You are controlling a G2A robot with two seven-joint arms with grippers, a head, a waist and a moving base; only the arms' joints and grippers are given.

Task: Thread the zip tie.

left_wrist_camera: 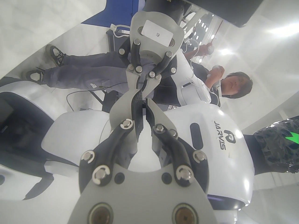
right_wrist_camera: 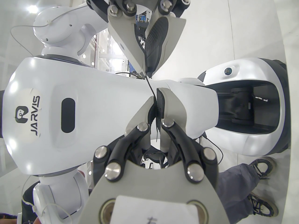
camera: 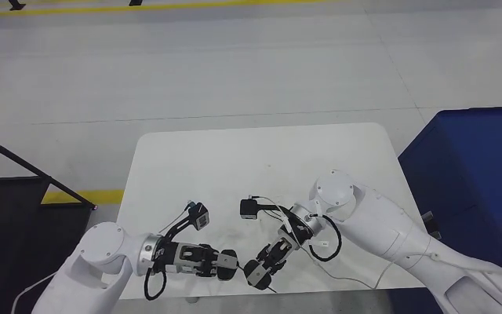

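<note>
**Q:** What surface does the figure show?

**A:** A white table (camera: 259, 157) standing on a pale grey floor (camera: 235, 63).

**Q:** How do the two claws stand?

**A:** Tip to tip, above the near part of the table at about mid-width. The left gripper (left_wrist_camera: 144, 96) comes in from the left. Its ribbed pads are pinched together at the tips on one end of the zip tie (right_wrist_camera: 149, 85). The right gripper (right_wrist_camera: 156, 94) comes in from the right and is likewise clenched on the tie. The thin black strap passes between its pads and runs on toward its palm.

**Q:** Where, then, is the zip tie?

**A:** Off the table, held by both claws. Only a short bare length spans the narrow gap between the two sets of tips.

**Q:** What lies farther out?

**A:** A blue bin (camera: 463, 173) stands just beside the table's right edge. A yellow line (camera: 196, 5) crosses the floor at the far side, well apart from the table.
</note>
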